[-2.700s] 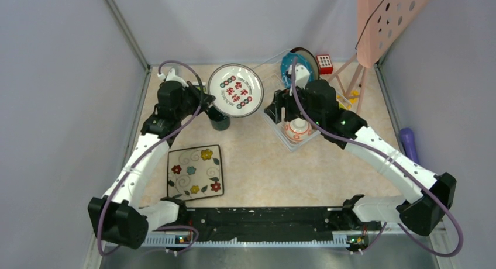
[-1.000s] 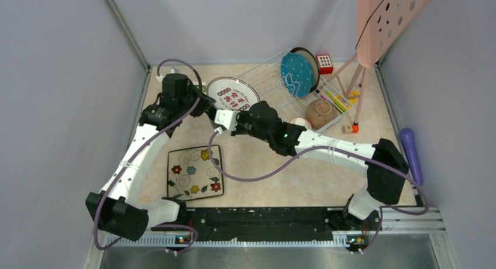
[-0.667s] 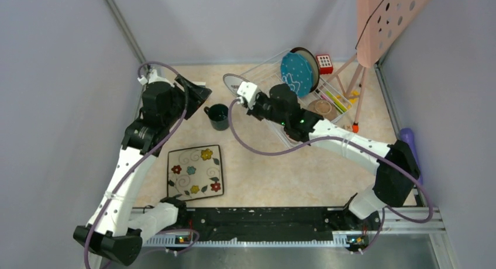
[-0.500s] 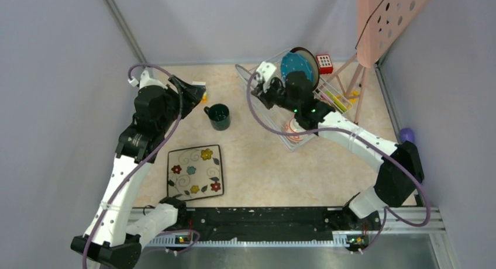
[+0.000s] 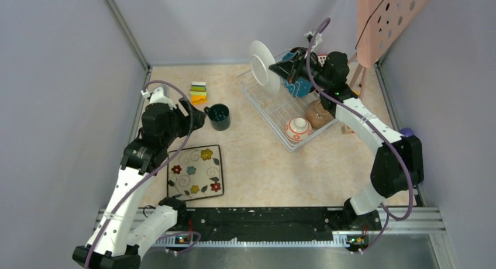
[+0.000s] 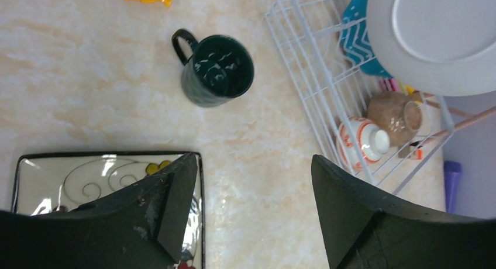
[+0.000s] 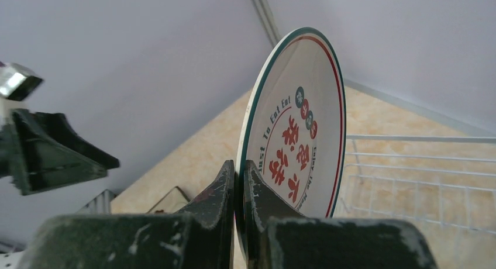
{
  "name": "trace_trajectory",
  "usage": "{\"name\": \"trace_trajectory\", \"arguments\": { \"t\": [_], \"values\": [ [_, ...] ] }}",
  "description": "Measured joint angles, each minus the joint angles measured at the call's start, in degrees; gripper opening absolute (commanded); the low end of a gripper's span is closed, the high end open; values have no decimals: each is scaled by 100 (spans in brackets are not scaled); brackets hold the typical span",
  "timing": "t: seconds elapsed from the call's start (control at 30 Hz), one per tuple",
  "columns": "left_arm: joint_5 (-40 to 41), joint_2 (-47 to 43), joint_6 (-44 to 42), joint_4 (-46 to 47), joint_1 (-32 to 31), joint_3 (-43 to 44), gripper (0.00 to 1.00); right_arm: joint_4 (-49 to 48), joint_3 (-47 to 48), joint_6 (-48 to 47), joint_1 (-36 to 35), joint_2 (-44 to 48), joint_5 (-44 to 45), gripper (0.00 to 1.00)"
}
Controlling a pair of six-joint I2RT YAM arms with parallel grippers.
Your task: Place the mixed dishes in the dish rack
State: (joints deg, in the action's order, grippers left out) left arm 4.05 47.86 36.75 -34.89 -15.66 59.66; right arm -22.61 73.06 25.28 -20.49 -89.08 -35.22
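Dishes waiting near the counter's left edge: square plate [image 5: 194,171] and mug [image 5: 220,116], below the wide-open, empty left end effector [image 6: 252,169]. At the far right corner, the right end effector [image 7: 240,168] pinches the white plate [image 7: 292,146] upright over the rack [image 5: 268,105]. Lower it edge-first between 2 dividers, clear of the blue plate [image 5: 298,85].

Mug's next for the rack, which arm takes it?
Left. The left gripper is open, close to the mug; the right gripper is shut on the red-marked plate over the rack.
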Motion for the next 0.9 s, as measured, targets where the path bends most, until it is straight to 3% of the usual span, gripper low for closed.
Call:
{"name": "trace_trajectory", "arguments": {
  "t": [0.3, 0.9],
  "values": [
    [-57, -289, -225, -411, 133, -730, 76, -640, 0, 1102, 81, -470, -866, 0],
    [-42, -494, -243, -590, 295, -1060, 76, -654, 4, 833, 280, -1167, -1154, 0]
  ]
}}
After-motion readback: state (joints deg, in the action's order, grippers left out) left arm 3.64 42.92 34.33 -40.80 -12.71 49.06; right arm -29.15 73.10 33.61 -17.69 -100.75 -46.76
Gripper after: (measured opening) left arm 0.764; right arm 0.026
